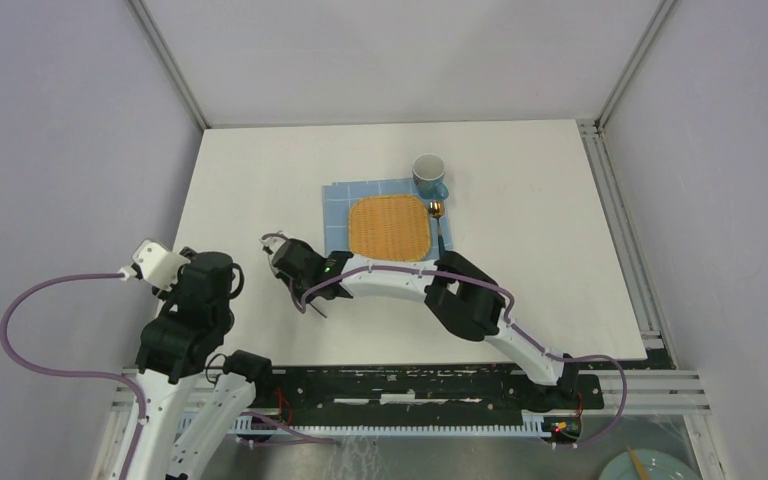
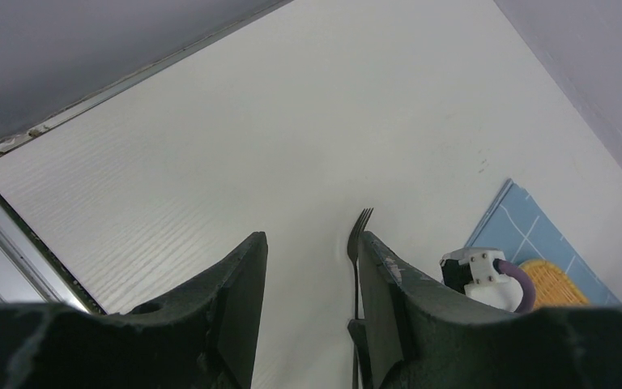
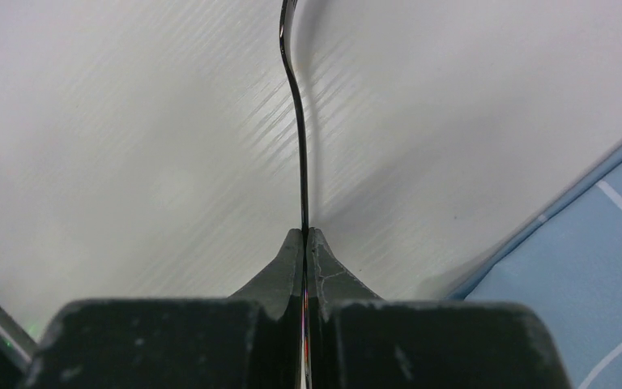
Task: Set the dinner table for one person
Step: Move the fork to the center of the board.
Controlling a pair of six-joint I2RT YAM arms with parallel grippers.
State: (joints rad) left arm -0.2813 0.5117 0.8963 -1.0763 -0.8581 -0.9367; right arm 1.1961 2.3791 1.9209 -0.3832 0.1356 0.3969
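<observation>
My right gripper (image 3: 305,235) is shut on the handle of a dark metal fork (image 3: 299,154), held edge-on low over the white dinner table (image 1: 560,230). The fork sits just left of the blue checked cloth (image 1: 338,195). In the left wrist view the fork (image 2: 355,243) shows beside my left gripper's right finger, tines pointing away. My left gripper (image 2: 312,243) is open and holds nothing, near the table's left side. On the cloth lies an orange woven mat (image 1: 390,227). A gold spoon (image 1: 438,215) lies along its right edge, and a blue mug (image 1: 429,174) stands behind it.
The right arm (image 1: 460,295) stretches leftward across the near half of the table. A metal rail (image 1: 620,230) runs along the right edge. Off the table at the bottom right lies a pale blue plate (image 1: 650,468) with a stick on it.
</observation>
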